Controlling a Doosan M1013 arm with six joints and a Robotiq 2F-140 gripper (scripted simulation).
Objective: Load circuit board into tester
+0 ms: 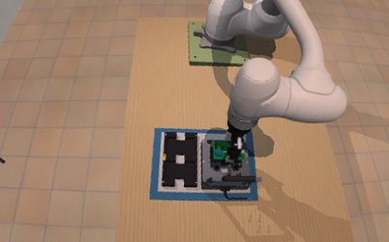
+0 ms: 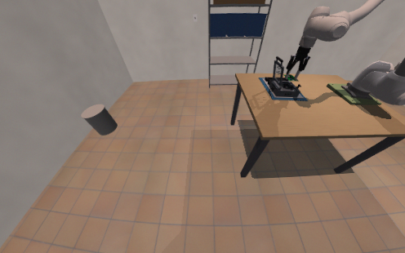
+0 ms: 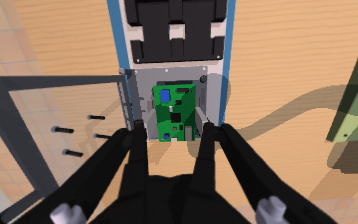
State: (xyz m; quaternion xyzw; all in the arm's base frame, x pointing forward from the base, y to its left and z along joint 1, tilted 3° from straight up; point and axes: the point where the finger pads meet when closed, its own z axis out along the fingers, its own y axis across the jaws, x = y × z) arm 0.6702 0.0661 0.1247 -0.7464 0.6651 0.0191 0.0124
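Wrist view alone shows claw [image 3: 171, 131] clamping circuit board [image 3: 174, 113]

The top view looks steeply down on the table [image 1: 159, 209] from high overhead, the exterior view faces it from far across the floor, and the wrist view stares down close, all three sharing the tester [image 3: 212, 95] and blue mat [image 1: 156, 194].
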